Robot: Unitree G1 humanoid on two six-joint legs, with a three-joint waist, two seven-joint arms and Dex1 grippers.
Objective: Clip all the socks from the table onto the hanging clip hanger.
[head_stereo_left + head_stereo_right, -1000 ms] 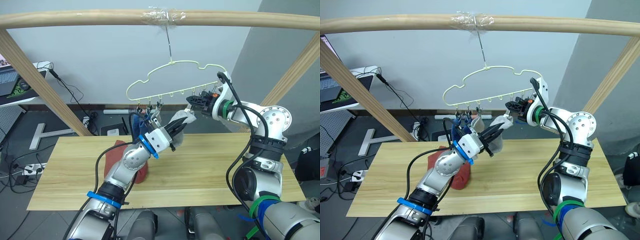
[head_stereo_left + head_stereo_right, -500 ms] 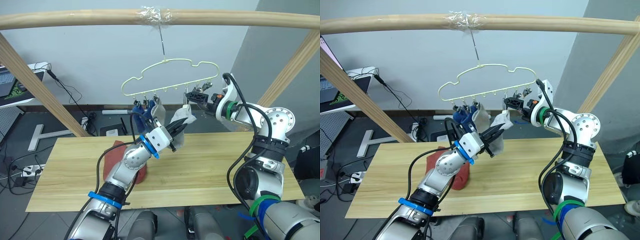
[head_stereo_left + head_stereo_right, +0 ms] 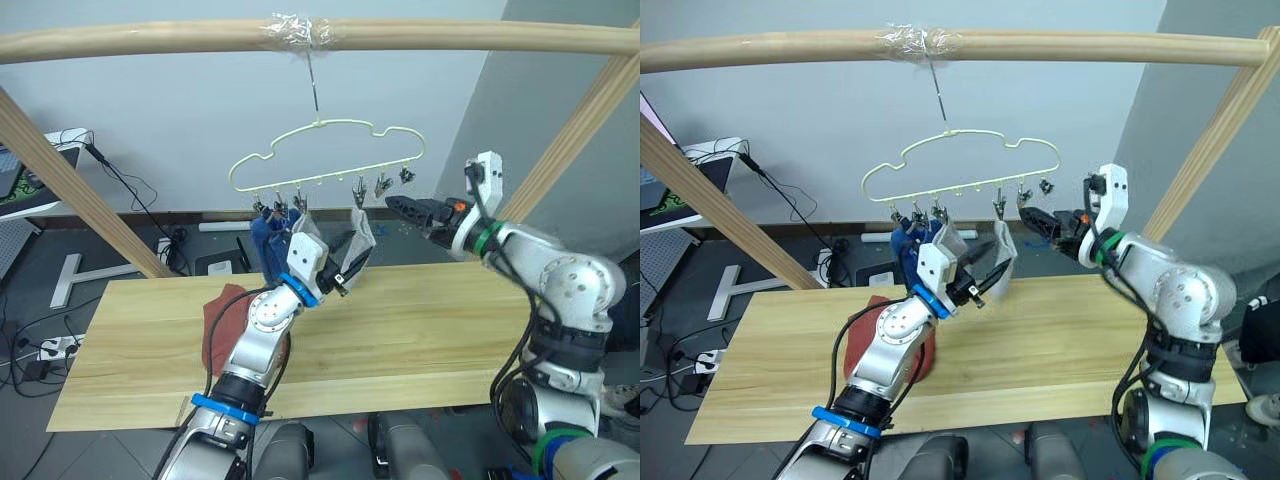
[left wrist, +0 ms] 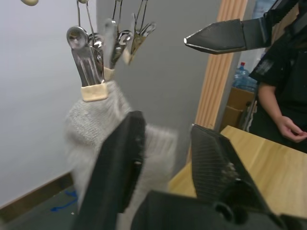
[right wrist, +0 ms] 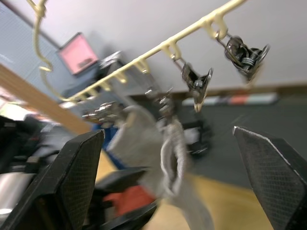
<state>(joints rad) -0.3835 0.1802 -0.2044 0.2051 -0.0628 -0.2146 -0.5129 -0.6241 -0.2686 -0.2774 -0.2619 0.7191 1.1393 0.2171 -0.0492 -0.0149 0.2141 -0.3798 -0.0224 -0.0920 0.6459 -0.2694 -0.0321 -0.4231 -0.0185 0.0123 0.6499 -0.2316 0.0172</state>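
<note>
A: What is suspended from the wooden pole (image 3: 150, 38)?

B: The clip hanger (image 3: 320, 150) is hung there by its hook. Two blue socks (image 3: 268, 240) are clipped at its left end, and two light grey socks (image 3: 362, 238) are held by clips nearer the middle. The two clips (image 5: 199, 85) at the right end are seen empty.

A: How are the grippers shown?

B: The left gripper (image 3: 345, 270) is raised over the table (image 3: 420, 330), its fingers (image 4: 120, 167) parted and set to either side of the lower part of a grey sock; no grip on it is seen. The right gripper (image 3: 400, 205) is held just right of the hanger, fingers (image 5: 79, 165) spread wide and empty.

A: Where are the remaining socks?

B: The rust-red socks (image 3: 222, 322) are left on the table, at its left, partly hidden by the left arm.
</note>
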